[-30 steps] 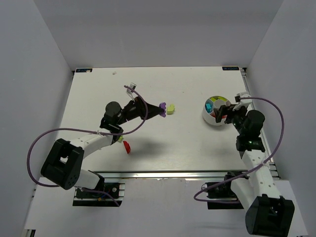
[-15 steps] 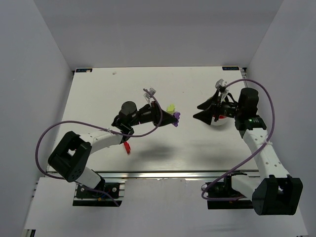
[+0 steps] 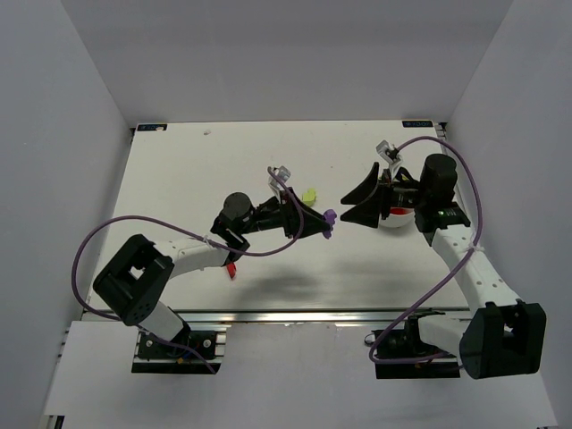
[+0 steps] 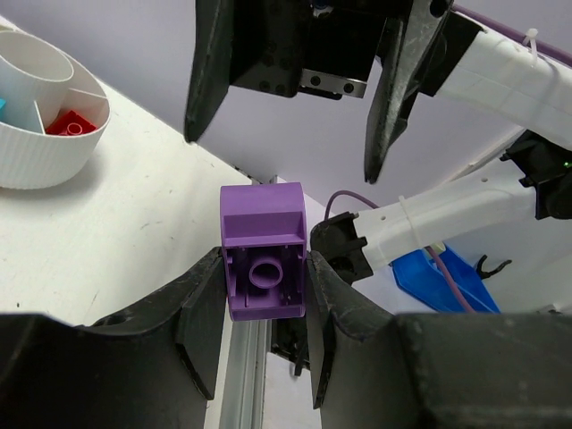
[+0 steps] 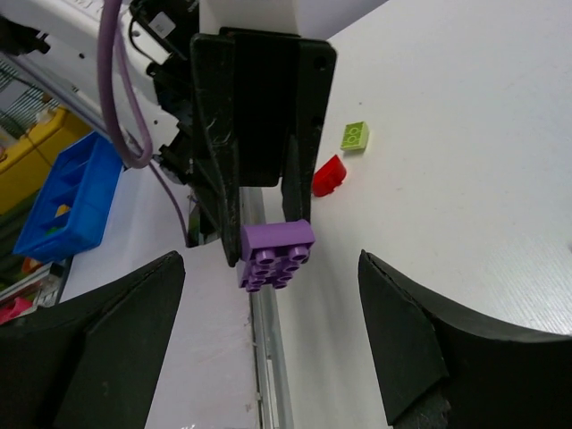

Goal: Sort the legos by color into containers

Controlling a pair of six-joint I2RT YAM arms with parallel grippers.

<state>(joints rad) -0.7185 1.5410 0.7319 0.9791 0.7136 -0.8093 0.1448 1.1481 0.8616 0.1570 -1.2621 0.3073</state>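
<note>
My left gripper (image 3: 323, 223) is shut on a purple brick (image 3: 329, 215) and holds it in the air mid-table. In the left wrist view the brick (image 4: 264, 250) sits between my fingers, hollow underside toward the camera. My right gripper (image 3: 343, 210) is open and faces the brick from the right, a short gap away. In the right wrist view the brick (image 5: 277, 253) hangs studs-out between my spread fingers (image 5: 420, 340). The white divided bowl (image 3: 399, 217) is behind the right gripper, and it holds a red brick (image 4: 71, 123).
A lime brick (image 3: 309, 194) lies on the table just behind the left gripper, and a red brick (image 3: 230, 266) lies beside the left arm. Both show in the right wrist view, lime (image 5: 355, 136) and red (image 5: 328, 175). The table's front rail runs below.
My left gripper has carried the purple brick to the right. My right gripper has swung away from the bowl to the left and now faces the brick.
</note>
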